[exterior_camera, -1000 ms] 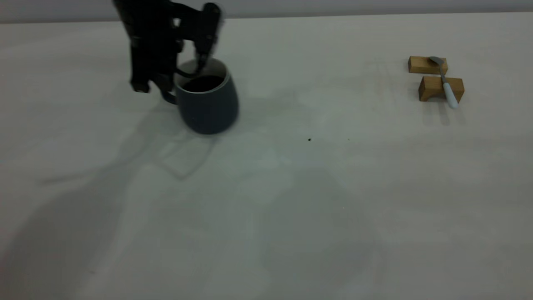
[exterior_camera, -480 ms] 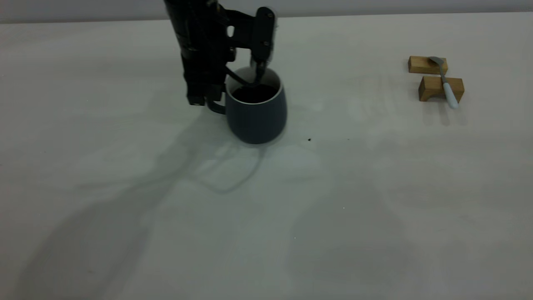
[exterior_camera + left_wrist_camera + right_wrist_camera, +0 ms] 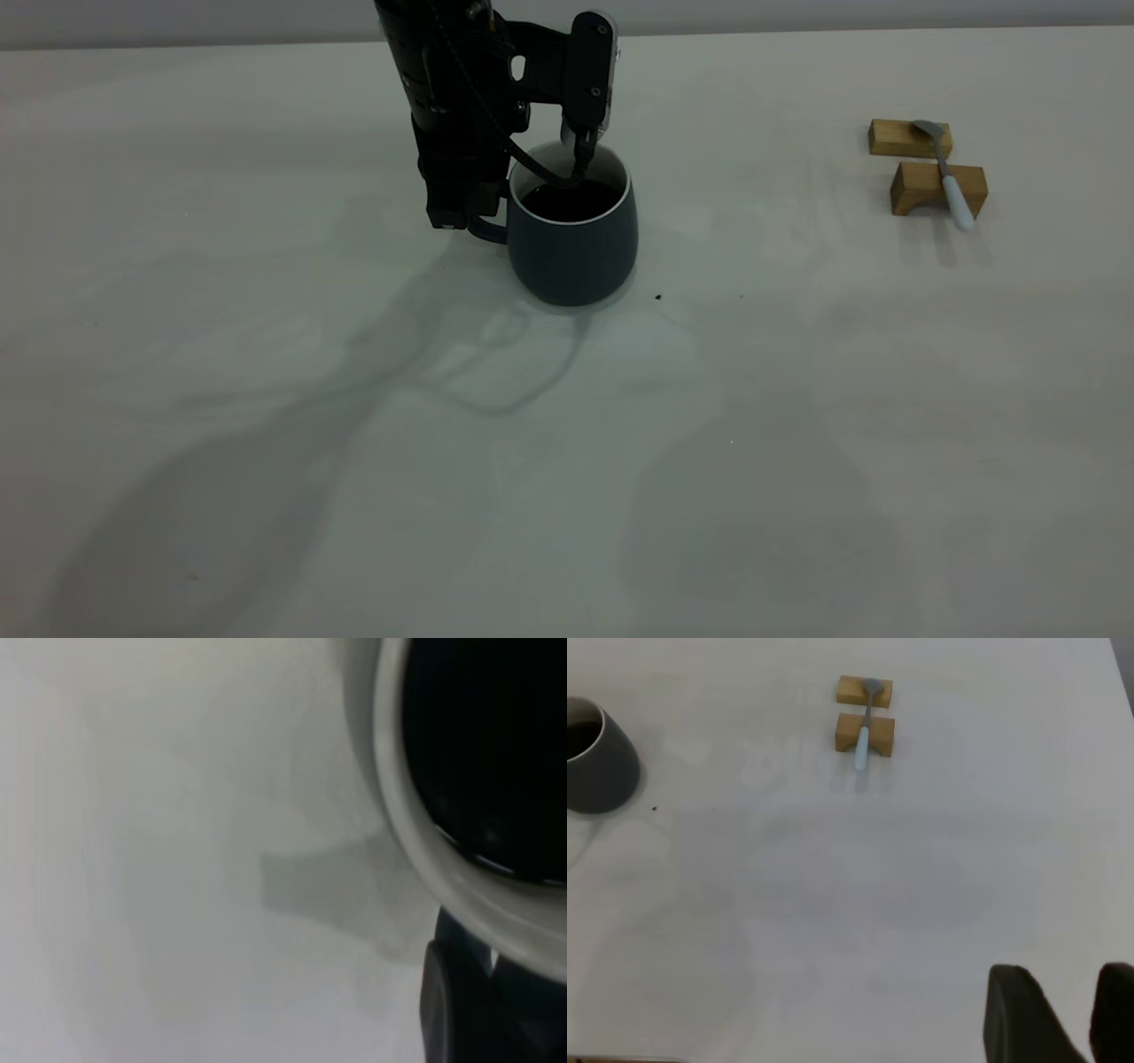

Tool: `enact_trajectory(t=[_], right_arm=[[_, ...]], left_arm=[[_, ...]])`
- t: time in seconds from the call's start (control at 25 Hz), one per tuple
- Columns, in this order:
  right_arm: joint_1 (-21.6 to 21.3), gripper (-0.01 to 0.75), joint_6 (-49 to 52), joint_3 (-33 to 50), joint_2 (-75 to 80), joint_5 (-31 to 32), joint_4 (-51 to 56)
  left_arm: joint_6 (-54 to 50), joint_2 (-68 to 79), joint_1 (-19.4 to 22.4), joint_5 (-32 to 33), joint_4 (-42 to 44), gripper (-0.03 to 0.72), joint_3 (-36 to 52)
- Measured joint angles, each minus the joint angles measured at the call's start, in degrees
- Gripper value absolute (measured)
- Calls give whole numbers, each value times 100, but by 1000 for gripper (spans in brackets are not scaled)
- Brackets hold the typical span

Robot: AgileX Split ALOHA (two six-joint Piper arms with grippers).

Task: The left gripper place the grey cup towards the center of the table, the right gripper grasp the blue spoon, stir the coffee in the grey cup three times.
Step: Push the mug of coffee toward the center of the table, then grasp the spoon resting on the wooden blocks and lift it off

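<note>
The grey cup (image 3: 574, 252) stands a little left of the table's (image 3: 567, 461) middle, towards the back, with dark coffee (image 3: 571, 200) inside. My left gripper (image 3: 464, 215) comes down from above and is shut on the cup's handle. One finger (image 3: 443, 1001) shows beside the cup's white rim (image 3: 416, 842) in the left wrist view. At the far right the blue spoon (image 3: 950, 182) lies across two wooden blocks. My right gripper (image 3: 1065, 992) hovers open, well short of the spoon (image 3: 864, 731), and the cup (image 3: 598, 766) sits off to one side of it.
The two wooden blocks (image 3: 910, 139) (image 3: 927, 188) under the spoon are the only other objects. A tiny dark speck (image 3: 658, 297) lies just right of the cup. The left arm's body rises behind the cup.
My left gripper has carried the cup rightwards from the back left towards the middle, slowing in the last half second. The spoon and blocks have not moved.
</note>
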Motion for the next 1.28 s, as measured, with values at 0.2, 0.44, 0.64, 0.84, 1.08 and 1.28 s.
enact_trajectory(t=[0.2, 0.44, 0.64, 0.84, 1.08, 1.28], right_arm=[[0, 240, 0, 0, 0, 0, 0], [0, 240, 0, 0, 0, 0, 0], [0, 240, 0, 0, 0, 0, 0], [0, 240, 0, 0, 0, 0, 0], [0, 240, 0, 0, 0, 0, 0], [0, 240, 0, 0, 0, 0, 0]], left_arm=[[204, 0, 0, -13, -2, 335, -9], [233, -33, 0, 11, 111, 660, -8], [91, -481, 0, 501, 146, 665, -8], [-461, -1368, 0, 1445, 146, 585, -8], [-2293, -2749, 0, 2671, 146, 473, -8], [-3489, -3830, 0, 3814, 140, 404, -8]])
